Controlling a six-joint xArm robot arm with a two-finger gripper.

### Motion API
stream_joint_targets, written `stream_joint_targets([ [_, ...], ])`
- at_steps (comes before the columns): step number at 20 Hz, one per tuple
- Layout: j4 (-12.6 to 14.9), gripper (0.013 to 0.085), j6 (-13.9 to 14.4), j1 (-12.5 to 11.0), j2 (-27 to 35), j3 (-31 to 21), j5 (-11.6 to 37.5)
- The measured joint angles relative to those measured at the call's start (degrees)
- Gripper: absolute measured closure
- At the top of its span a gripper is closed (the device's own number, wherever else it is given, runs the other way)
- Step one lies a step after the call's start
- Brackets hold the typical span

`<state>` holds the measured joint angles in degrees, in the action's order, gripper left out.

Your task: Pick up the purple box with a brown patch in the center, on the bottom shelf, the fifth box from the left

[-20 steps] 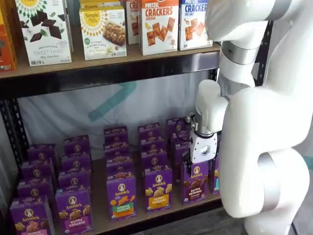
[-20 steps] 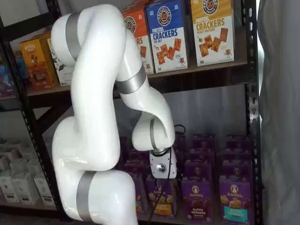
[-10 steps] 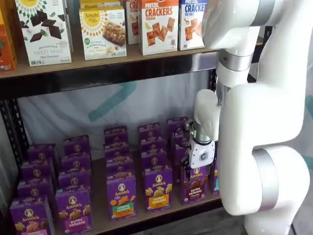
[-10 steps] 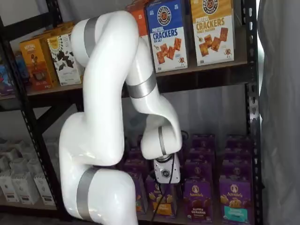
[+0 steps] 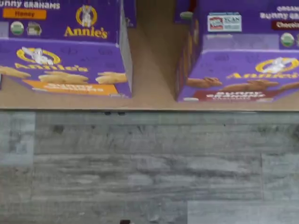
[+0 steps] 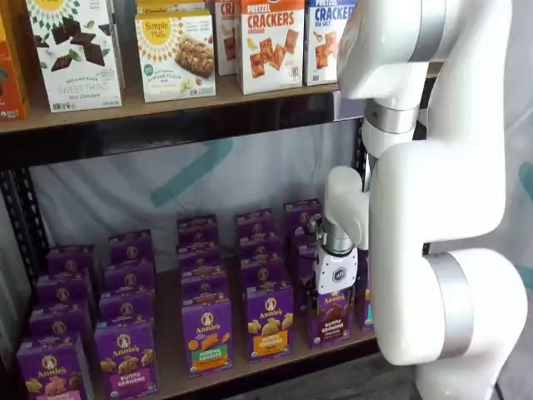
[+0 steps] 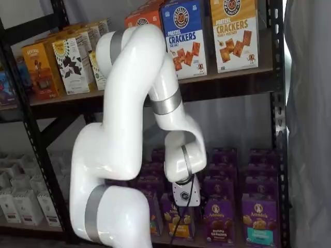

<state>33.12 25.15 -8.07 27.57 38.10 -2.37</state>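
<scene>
Gripper (image 6: 335, 287) positioned directly above purple box (image 6: 331, 319) on bottom shelf (image 6: 171, 367); fingers hidden, gripper open and empty.

Purple box (image 6: 331, 315): purple carton, white round logo, dark brown band. Neighbour carton (image 6: 269, 322): purple, yellow band. Bottom shelf (image 5: 154, 70): tan board. Floor (image 5: 149, 168): grey wood-grain planks. Arm (image 6: 433, 208): white, grey rings.
</scene>
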Motion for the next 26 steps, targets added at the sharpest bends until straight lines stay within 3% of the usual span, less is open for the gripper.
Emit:
stream_joint_targets([
  [2, 0.0, 0.013, 0.2, 0.2, 1.4, 1.3, 0.4],
  [5, -6.8, 0.013, -5.4, 1.5, 3.4, 3.1, 0.3],
  [7, -13.5, 0.013, -11.2, 2.5, 4.5, 4.1, 0.6],
  [9, -16.3, 0.013, -13.6, 2.8, 5.4, 5.2, 0.6],
  [11, -15.9, 0.013, -13.5, 2.5, 6.3, 6.7, -0.1],
  [13, -22.1, 0.013, -19.1, 3.1, 6.8, 7.2, 0.5],
  [14, -23.1, 0.013, -20.0, 3.2, 7.0, 7.6, 0.5],
  [16, -24.2, 0.013, -21.3, 2.9, 7.4, 8.5, 0.2],
  [17, -23.3, 0.013, -20.8, 2.4, 7.6, 9.1, 0.0],
  [20, -24.3, 0.013, -22.3, 2.0, 8.3, 10.9, -1.4],
  [26, -23.5, 0.013, -22.6, 0.9, 10.2, 14.2, -2.9],
])
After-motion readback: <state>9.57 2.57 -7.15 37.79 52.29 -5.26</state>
